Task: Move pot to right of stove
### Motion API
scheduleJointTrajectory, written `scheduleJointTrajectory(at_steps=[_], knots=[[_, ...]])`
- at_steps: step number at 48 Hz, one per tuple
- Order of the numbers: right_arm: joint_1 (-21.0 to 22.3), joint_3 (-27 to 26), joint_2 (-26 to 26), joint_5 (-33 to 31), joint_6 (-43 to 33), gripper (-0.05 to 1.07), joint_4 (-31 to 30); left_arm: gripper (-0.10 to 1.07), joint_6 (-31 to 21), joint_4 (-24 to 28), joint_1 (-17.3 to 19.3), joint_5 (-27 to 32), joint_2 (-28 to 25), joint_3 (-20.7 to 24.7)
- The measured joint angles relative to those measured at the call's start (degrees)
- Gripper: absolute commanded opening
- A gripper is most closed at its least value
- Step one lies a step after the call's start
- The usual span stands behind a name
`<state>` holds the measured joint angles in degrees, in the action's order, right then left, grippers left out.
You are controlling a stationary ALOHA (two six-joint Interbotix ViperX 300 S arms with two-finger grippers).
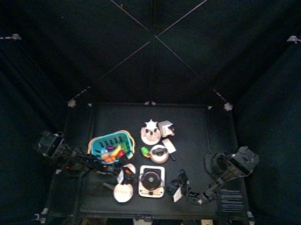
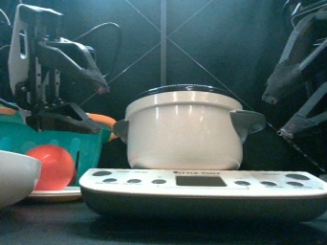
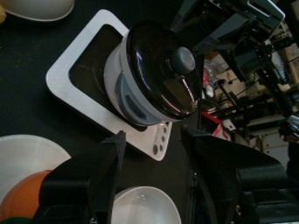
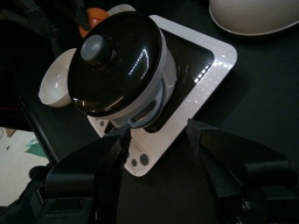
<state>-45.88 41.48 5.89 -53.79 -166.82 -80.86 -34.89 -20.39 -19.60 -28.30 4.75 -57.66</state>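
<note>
The pot, with a pale grey body, two side handles and a glossy black lid with a knob, sits on the stove, a pale slab with buttons along its front. In the top view the pot and stove are near the table's front edge. My left gripper hangs open to the left of the pot, touching nothing. My right gripper hangs open on the other side of the pot, also empty. Both stand above the table, apart from the pot.
A blue basket with colourful toys stands left of and behind the stove, an orange-red ball on a pale dish in front of it. A white bowl sits at the front left. Pale dishes lie behind the stove. A white plate lies nearby.
</note>
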Motion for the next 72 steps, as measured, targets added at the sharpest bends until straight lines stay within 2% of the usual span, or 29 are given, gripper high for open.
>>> scheduleJointTrajectory(at_steps=[13, 60, 66, 72], knots=[[-0.09, 3.69, 0.0, -0.7, -11.34, 0.87, -10.37, 0.89, 0.09, 0.09, 0.0, 0.0, -0.35, 0.0], [-0.09, 3.87, -0.09, -0.79, -11.69, 0.87, -11.16, 0.89, 0.18, 1.23, 2.2, -0.88, -4.92, 2.37], [5.54, 1.32, 2.99, 7.65, -10.55, 0.87, -11.87, 0.89, 0.18, 1.23, 2.29, -0.88, -5.01, 2.37], [8.44, 0.53, 2.99, 10.72, -8.26, 0.87, -10.9, 0.89, 0.18, 1.23, 2.37, -0.79, -5.01, 2.37]])
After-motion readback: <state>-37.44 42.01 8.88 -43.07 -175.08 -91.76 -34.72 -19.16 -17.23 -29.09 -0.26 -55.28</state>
